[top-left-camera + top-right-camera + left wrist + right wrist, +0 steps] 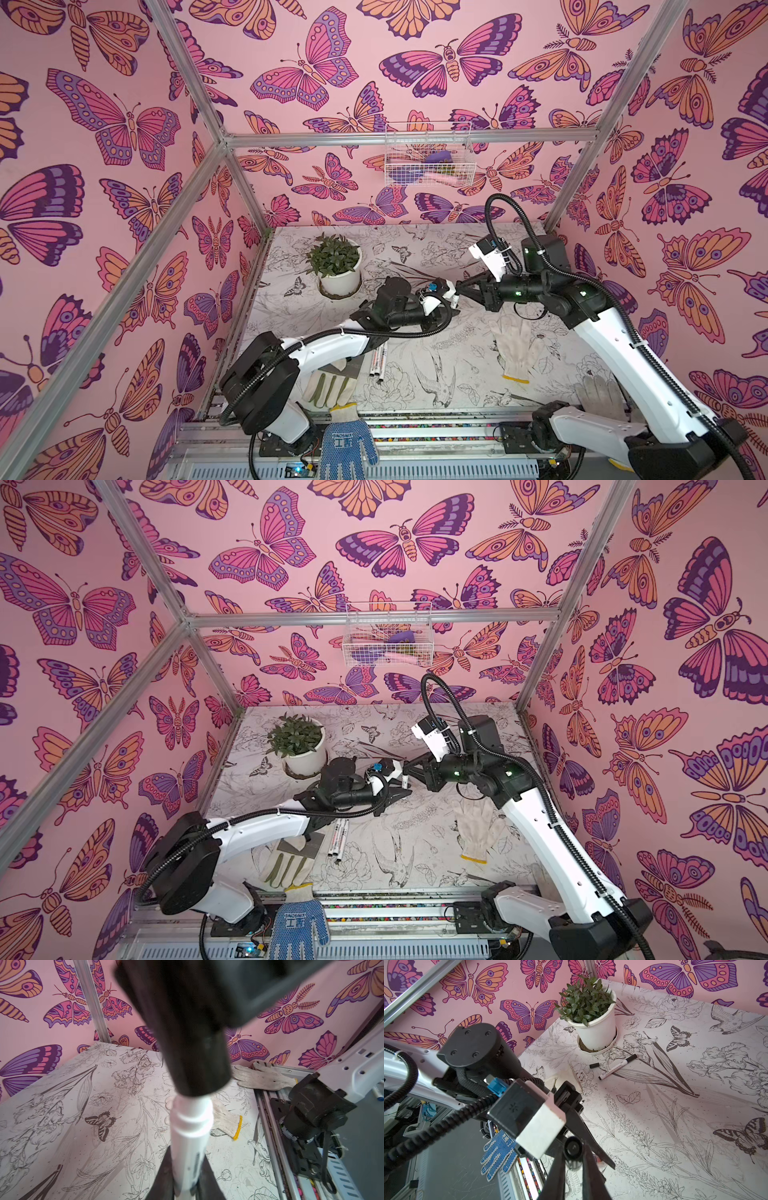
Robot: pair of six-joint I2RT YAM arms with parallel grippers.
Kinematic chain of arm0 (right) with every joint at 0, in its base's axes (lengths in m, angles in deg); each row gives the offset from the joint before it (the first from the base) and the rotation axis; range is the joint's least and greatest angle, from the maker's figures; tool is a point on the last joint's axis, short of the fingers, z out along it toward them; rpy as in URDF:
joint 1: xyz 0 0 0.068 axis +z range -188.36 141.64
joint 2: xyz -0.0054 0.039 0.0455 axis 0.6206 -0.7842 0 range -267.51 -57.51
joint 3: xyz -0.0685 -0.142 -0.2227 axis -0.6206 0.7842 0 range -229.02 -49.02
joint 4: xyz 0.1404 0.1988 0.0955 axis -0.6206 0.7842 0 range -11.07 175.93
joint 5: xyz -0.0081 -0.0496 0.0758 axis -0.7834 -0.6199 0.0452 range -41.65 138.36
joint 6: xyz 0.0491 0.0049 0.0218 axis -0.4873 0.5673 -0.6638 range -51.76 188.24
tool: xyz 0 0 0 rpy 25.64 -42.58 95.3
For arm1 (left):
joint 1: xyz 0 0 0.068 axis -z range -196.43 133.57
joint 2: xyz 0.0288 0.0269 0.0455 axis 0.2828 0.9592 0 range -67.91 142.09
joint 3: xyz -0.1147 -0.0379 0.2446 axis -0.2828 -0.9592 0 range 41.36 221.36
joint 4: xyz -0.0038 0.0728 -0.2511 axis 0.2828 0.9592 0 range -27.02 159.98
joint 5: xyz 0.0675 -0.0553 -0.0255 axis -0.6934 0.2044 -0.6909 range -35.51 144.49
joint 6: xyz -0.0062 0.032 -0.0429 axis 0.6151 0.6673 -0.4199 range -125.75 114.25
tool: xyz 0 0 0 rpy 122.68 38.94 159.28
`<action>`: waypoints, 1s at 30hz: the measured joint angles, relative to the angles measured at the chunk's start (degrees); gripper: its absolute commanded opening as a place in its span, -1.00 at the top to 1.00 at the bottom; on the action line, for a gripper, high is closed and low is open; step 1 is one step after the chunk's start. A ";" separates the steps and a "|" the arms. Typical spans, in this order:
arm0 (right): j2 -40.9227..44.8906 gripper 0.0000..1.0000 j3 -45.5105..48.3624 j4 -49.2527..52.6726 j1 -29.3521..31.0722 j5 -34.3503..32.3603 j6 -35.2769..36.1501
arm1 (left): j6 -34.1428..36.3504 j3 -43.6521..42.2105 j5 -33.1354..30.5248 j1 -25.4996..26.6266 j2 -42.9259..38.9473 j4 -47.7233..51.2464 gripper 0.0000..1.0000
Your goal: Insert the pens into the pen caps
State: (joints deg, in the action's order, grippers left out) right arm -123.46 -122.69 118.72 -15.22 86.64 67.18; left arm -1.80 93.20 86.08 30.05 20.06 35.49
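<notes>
1. Grips pen [190,1142] in left gripper [185,1180] — jaws pressed onto the white barrel, mid-table, right of the potted plant [334,259].
2. Pinches cap [572,1150] in right gripper [574,1160], jaws clamped on its sides, right at the pen's tip end.
3. Puts the cap on top of the pen, both long axes roughly on one upright line between the two grippers.
4. Looks, from the left wrist view, like the tip sits in the cap mouth with the barrel's shoulder ring outside — so probably part-seated, not clicked home.
5. Calls for a straight push along that shared axis; brings both arms equally close, either could drive it.
6. Gives only a small white bit of the pen between the fingers in both top views; hides seating depth there.
7. Shows in the right wrist view a capped-looking pen [616,1068] and a loose cap [594,1065] lying near the plant — not made out from above.
8. Shows spare pens [380,359] at near left beside the left arm, in both top views only.
</notes>
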 measured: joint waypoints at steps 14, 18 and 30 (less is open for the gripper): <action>0.00 1.00 -0.55 -0.37 0.15 2.05 0.15 | -7.56 1.36 13.86 -2.91 1.20 -1.14 1.00; -0.31 1.00 -0.57 0.33 0.57 1.79 1.38 | -7.56 1.81 14.73 -2.97 1.20 -0.42 1.00; -1.99 0.46 -1.84 3.85 3.67 -2.36 4.28 | -4.44 2.32 14.38 -3.04 1.18 5.29 1.00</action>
State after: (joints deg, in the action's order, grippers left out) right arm -125.45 -124.53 122.56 -11.55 84.28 71.47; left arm -6.24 95.51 100.46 27.02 21.24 40.78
